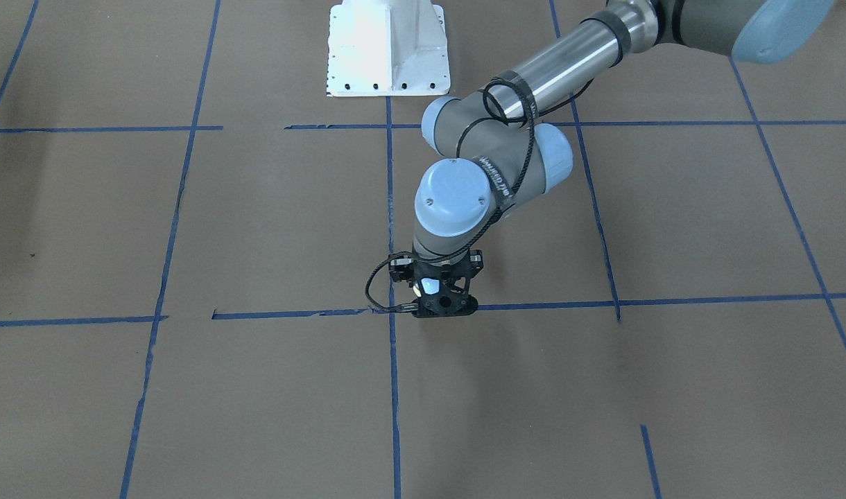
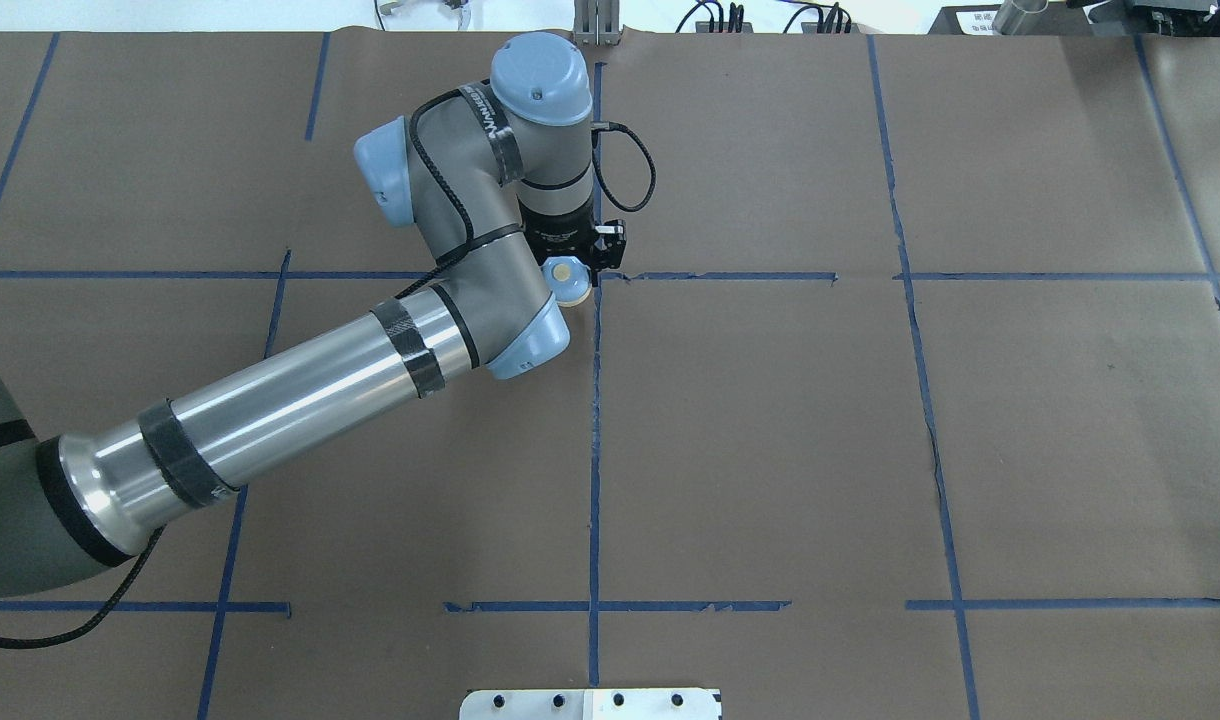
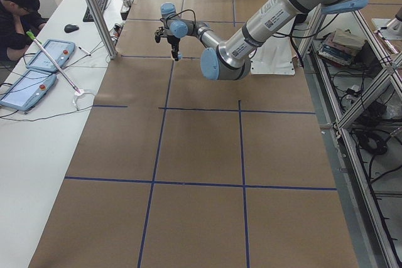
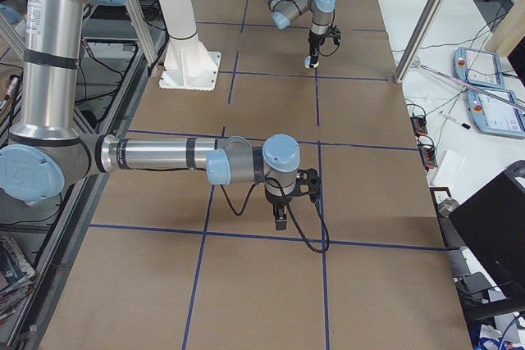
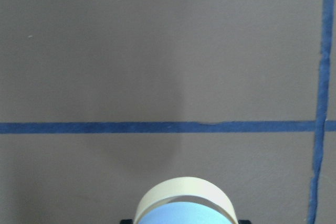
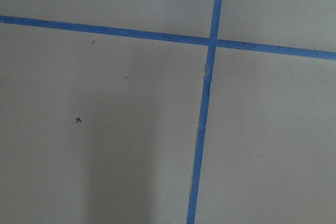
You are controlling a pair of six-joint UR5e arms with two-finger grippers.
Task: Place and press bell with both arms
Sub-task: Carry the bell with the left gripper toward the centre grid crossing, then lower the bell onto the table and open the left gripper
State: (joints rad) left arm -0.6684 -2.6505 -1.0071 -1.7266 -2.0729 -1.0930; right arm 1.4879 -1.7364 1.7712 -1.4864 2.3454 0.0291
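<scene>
The bell [image 1: 430, 285], light blue with a cream rim and button, sits between the fingers of my left gripper [image 1: 442, 303] near a crossing of blue tape lines at mid-table. The overhead view shows its cream button [image 2: 567, 272] facing up beside the left gripper [image 2: 584, 266]. In the left wrist view the bell [image 5: 184, 208] fills the bottom edge, low over the brown paper. I cannot tell if it touches the table. My right gripper [image 4: 280, 217] shows only in the exterior right view, pointing down over the table, far from the bell [image 4: 310, 61]. I cannot tell whether it is open or shut.
The white bolted pedestal [image 1: 388, 48] stands at the robot's side of the table. Blue tape lines [image 6: 205, 108] grid the brown paper. A person [image 3: 16, 14] sits at a white side table with tablets [image 3: 47, 54], behind a metal post [image 3: 94, 10].
</scene>
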